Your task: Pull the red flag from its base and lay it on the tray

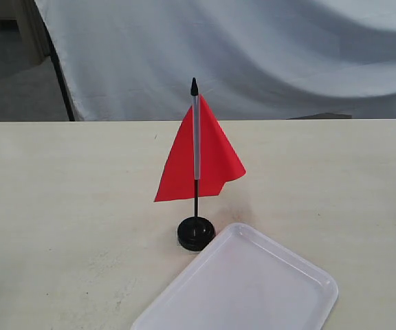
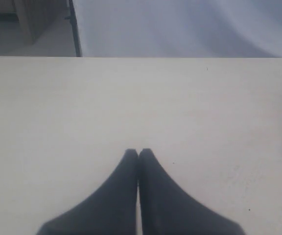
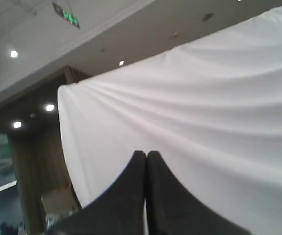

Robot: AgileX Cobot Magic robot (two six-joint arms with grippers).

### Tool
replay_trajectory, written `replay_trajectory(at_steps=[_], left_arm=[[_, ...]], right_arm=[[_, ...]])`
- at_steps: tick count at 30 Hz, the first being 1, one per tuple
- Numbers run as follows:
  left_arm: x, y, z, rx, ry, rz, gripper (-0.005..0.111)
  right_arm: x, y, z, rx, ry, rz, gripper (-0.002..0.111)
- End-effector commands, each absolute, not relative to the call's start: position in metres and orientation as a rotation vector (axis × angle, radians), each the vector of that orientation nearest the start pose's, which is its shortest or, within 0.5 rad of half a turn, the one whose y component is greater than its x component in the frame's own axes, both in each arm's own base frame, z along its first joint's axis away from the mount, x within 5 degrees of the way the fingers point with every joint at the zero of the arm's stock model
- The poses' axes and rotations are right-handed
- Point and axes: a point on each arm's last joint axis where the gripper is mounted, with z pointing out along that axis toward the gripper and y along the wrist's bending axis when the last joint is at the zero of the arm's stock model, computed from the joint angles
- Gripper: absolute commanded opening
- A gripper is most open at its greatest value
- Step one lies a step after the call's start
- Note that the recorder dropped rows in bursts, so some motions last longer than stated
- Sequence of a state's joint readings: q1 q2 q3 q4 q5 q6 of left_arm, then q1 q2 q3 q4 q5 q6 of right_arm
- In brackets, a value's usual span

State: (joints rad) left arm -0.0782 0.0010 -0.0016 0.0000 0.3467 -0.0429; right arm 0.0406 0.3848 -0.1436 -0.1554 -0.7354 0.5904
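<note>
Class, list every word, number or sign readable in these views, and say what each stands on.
Green lit overhead sign, right wrist view: too blurred to read.
Bright red cloth flag, round black base, white plastic tray: no text.

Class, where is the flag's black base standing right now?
In the exterior view the base stands near the middle of the table with the red flag upright in it, just left of the tray's far corner.
</note>
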Motion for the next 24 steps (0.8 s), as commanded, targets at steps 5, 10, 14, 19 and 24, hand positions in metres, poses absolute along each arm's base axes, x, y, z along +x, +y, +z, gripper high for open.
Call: replay_trajectory(at_steps=[5,10,14,19,24], left_arm=[[0.053,-0.005,0.182,0.04,1.827,-0.089,0.0],[0.053,-0.005,0.182,0.04,1.827,-0.089,0.0],[0.053,-0.005,0.182,0.04,1.827,-0.089,0.0],[0.053,-0.005,0.182,0.04,1.827,-0.089,0.0],[0.053,-0.005,0.182,0.04,1.827,-0.089,0.0]], right_arm=[[0.169,0.048,0.24,-0.217,1.41,0.603,-0.001],[0.211,0.089,0.182,-0.411,1.674,0.673,-0.001],[0.23,0.127,0.151,-0.582,1.719,0.642,-0.001],[0.243,0.155,0.132,-0.536,1.747,0.548,-0.001],[0.248,0.165,0.13,-0.524,1.744,0.54,0.0]])
